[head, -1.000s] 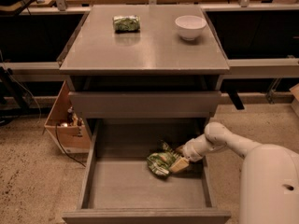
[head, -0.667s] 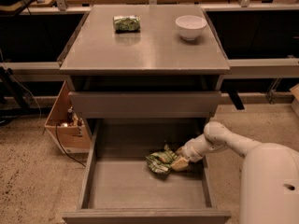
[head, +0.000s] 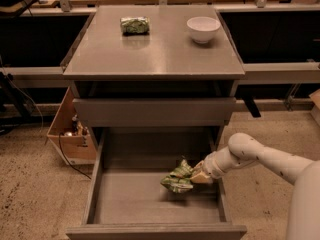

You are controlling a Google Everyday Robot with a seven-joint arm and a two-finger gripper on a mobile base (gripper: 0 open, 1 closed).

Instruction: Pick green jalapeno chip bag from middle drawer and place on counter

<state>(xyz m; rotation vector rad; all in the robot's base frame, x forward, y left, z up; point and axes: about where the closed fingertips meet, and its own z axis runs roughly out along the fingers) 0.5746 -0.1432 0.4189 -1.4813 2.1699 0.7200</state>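
The green jalapeno chip bag is crumpled and tilted at the right side of the open middle drawer, just above its floor. My gripper reaches in over the drawer's right wall and is shut on the bag's right end. The white arm comes in from the lower right. The grey counter is the cabinet top above.
A small green block-shaped packet and a white bowl sit at the back of the counter. A shallower closed drawer is above the open one. A wooden box with cables stands left of the cabinet.
The bag has been lifted slightly and pulled a little toward the right in my gripper; the arm has risen with it.
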